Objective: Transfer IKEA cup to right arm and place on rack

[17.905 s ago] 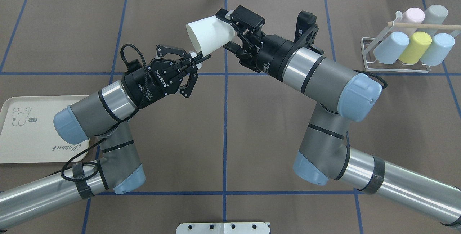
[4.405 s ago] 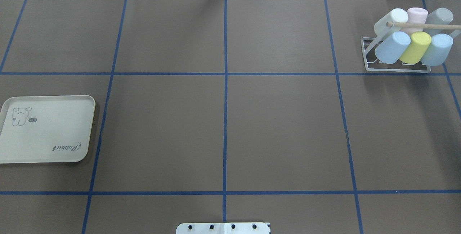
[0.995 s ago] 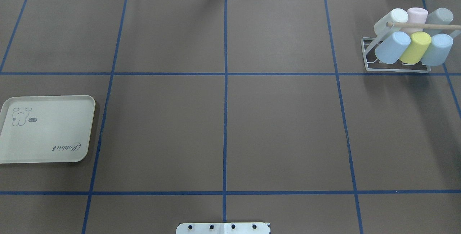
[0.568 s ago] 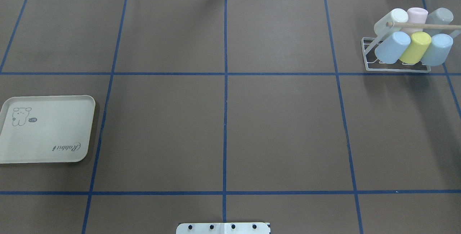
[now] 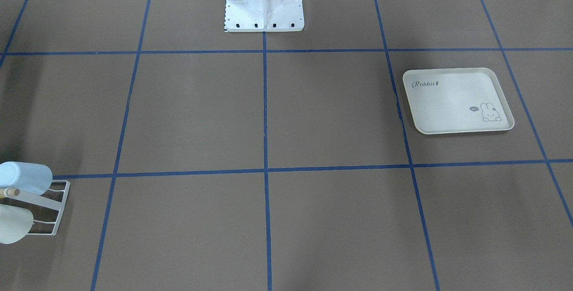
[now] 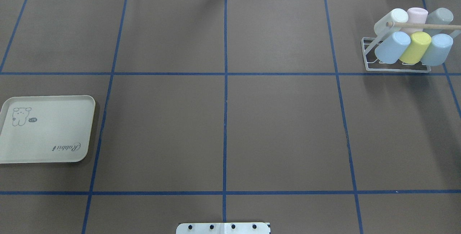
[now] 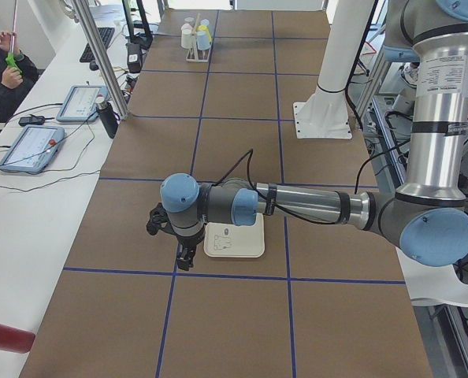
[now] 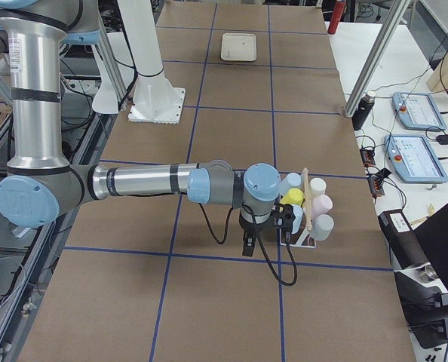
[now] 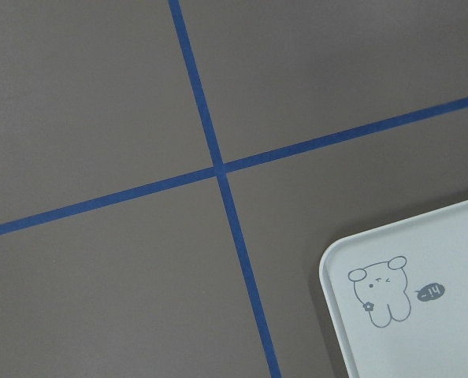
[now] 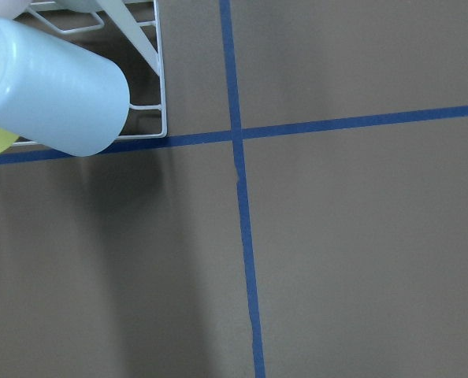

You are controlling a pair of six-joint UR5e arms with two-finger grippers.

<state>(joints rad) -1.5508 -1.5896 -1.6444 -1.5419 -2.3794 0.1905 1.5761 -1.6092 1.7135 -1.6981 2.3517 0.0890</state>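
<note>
Now, on the left, the cream tray lies on the surface, and the left arm hangs high above the table near its edge. I cannot tell if the left jaws are open or shut. Far to the right, the white cup sits tipped on the rack beside five other cups. The right arm hangs near it, and I cannot tell about the right jaws either. The job looks done; next the arms can just rest.

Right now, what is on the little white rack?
Six cups lean on the rack: white cup, pink cup, grey cup behind; blue cup, yellow cup, pale blue cup in front. They cover its rods.
</note>
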